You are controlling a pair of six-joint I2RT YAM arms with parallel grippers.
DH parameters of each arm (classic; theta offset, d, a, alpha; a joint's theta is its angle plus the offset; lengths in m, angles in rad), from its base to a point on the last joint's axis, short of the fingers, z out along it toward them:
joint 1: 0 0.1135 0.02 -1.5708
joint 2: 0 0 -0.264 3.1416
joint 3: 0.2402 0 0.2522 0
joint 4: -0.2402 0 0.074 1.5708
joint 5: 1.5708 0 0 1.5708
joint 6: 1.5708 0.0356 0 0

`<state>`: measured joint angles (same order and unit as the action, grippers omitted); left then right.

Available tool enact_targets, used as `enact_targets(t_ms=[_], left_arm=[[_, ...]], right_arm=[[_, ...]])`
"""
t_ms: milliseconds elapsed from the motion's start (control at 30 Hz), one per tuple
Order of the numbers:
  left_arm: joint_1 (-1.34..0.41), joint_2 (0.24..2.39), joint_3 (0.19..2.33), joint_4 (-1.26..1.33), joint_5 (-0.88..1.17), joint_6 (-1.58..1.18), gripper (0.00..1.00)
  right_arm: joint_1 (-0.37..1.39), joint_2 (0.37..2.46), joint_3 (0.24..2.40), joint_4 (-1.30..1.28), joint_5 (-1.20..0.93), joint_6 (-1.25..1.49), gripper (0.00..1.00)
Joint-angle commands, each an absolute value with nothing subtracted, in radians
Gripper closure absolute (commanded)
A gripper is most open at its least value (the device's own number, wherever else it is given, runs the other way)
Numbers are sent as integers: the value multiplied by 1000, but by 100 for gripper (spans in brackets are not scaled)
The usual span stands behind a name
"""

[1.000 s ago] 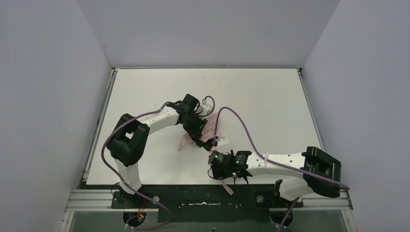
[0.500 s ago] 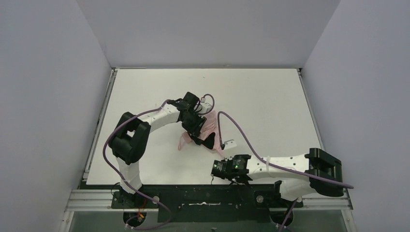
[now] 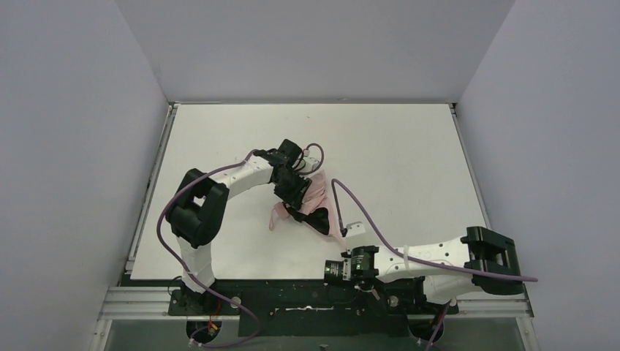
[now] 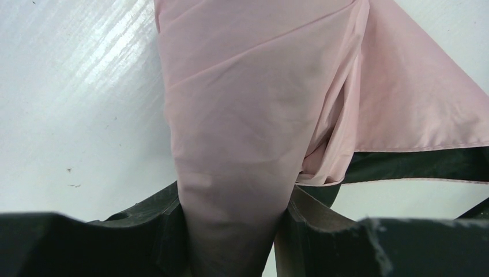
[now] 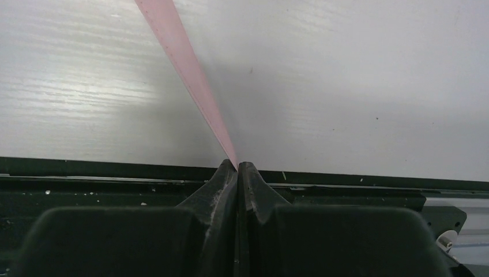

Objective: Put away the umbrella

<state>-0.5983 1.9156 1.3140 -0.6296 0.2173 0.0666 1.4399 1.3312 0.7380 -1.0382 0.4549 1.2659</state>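
Note:
The umbrella (image 3: 317,194) lies as a bundle of pale pink fabric at the middle of the white table. My left gripper (image 3: 295,199) is shut on that bundle; in the left wrist view the pink fabric (image 4: 242,104) fills the gap between the two dark fingers (image 4: 155,231) of the left gripper (image 4: 233,199). My right gripper (image 3: 330,268) sits at the table's near edge, shut on the thin pink strap (image 5: 184,63). The strap runs taut up and to the left from the closed tips of the right gripper (image 5: 237,164). Shaft, ribs and handle are hidden.
The white table (image 3: 409,153) is walled in grey on three sides. A black rail (image 3: 292,298) runs along the near edge, right under the right gripper. The right arm's purple cable (image 3: 363,217) loops over the table beside the umbrella.
The right gripper closed on the strap and drew back from beside the umbrella to the near edge, pulling the strap tight. The left gripper kept its hold and barely moved.

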Motion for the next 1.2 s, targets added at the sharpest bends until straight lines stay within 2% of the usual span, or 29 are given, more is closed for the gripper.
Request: enact_targets(t_ms=[0,233,533,567,700,833,1033,1167], left_arm=[[-547,1939,1357,-617,29,48,100],[-545,1936,1353,-611,20,61,100],[-624,1814,1223,-481,53,187,100],[-632,1806,1212,-474,55,196,100],[-664,1782,1185,-451,42,228,100],[-689,1764,1163,-436,30,249,100],[-730,1731,1121,-389,8,284,100],[-758,1697,1074,-327,-27,310,100]], right_arm=[[1507,1373,719,-1237,361,1356,100],[1592,1418,745,-1278,374,1433,100],[1595,1385,773,-1174,500,1292,100],[1596,1393,770,-1175,495,1285,98],[1636,1391,777,-1179,507,1288,76],[1666,1248,811,-1029,524,1152,57],[1592,983,870,-1000,665,1136,49],[1293,835,881,-956,611,1003,46]])
